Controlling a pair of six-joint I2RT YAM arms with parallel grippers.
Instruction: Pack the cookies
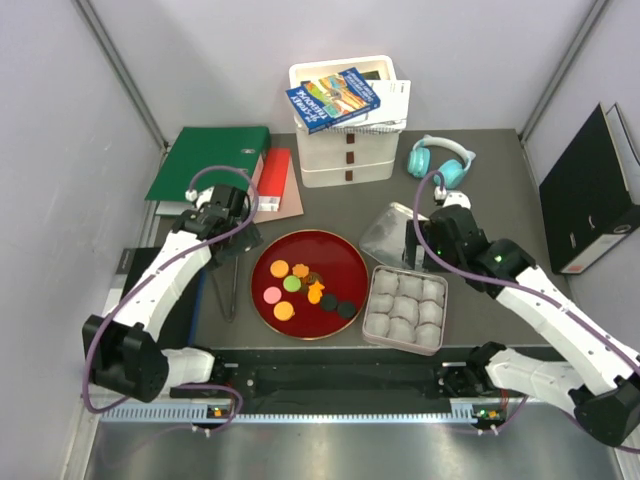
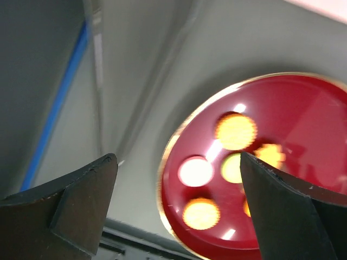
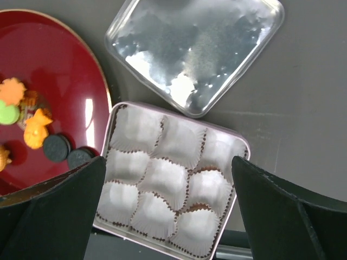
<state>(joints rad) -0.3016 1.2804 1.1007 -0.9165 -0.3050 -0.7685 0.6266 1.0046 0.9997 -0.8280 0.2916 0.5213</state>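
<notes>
The cookies (image 1: 300,288), orange, pink, green and dark, lie on a round red plate (image 1: 330,255) at the table's middle. To its right sits a square tin (image 1: 372,305) filled with white paper cups (image 3: 168,184), all empty. Its clear lid (image 1: 392,232) lies behind it. My left gripper (image 1: 243,228) hangs open at the plate's upper left. In the left wrist view the gripper (image 2: 178,158) frames blurred cookies (image 2: 236,131) on the plate (image 2: 303,108). My right gripper (image 1: 428,243) is open above the lid's right edge. Its wrist view has the gripper (image 3: 168,160) over the tin (image 3: 245,149), with dark cookies (image 3: 57,146) at left.
A green binder (image 1: 210,160) and a red book (image 1: 272,182) lie at the back left. White stacked boxes (image 1: 347,150) carrying a blue book (image 1: 333,100) stand at the back, teal headphones (image 1: 440,160) beside them. A black binder (image 1: 590,190) leans at the right wall.
</notes>
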